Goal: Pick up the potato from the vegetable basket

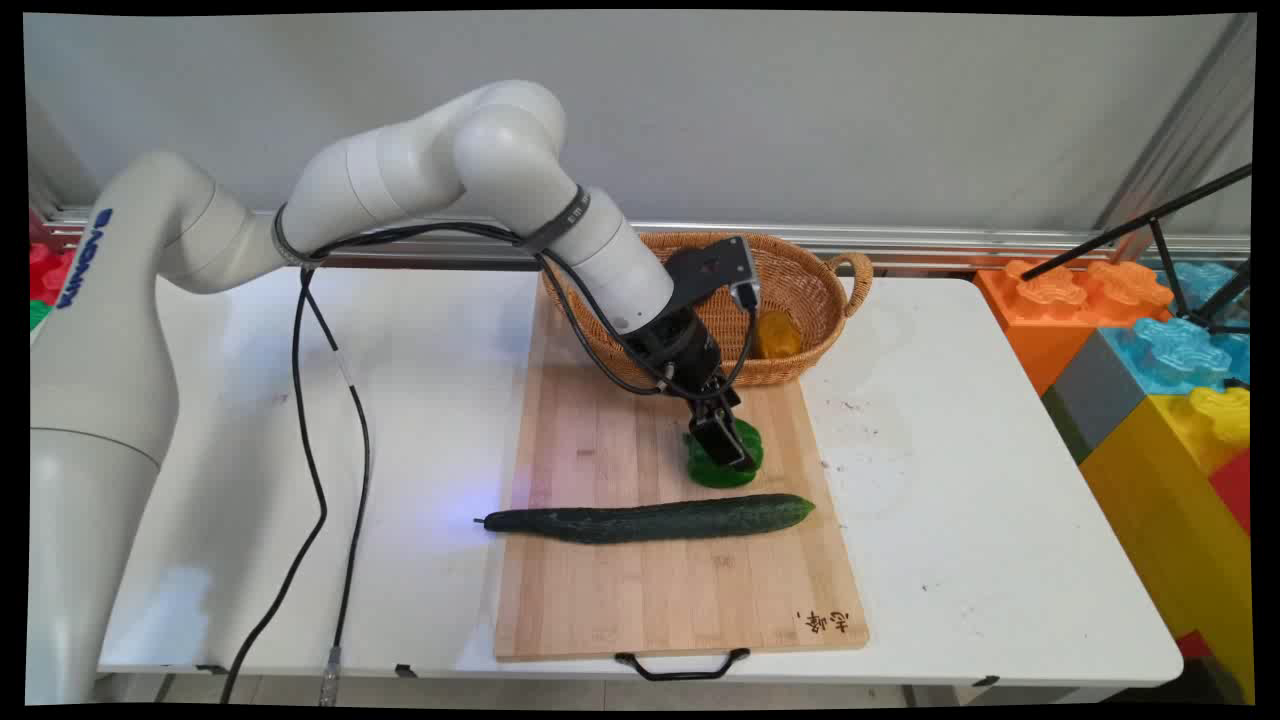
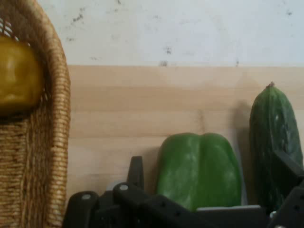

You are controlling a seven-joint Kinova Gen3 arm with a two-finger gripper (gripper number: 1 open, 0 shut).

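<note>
A green bell pepper [image 1: 712, 470] [image 2: 199, 166] lies on a wooden cutting board [image 1: 600, 430] [image 2: 142, 104]. My gripper [image 1: 728, 445] [image 2: 209, 171] is down at the pepper and open, with one finger on each side of it. One finger [image 2: 136, 168] stands close to the pepper's side; the other finger [image 2: 285, 168] is further off, in front of a long dark cucumber [image 1: 650, 520] [image 2: 273, 128]. The cucumber lies across the board just nearer than the pepper.
A wicker basket [image 1: 800, 270] [image 2: 42, 142] sits at the board's far end with a yellow pepper [image 1: 777, 335] [image 2: 16, 78] inside. Large coloured toy blocks [image 1: 1150, 340] and a black stand leg [image 1: 1150, 220] are to the table's right. Black cables [image 1: 300, 400] hang at left.
</note>
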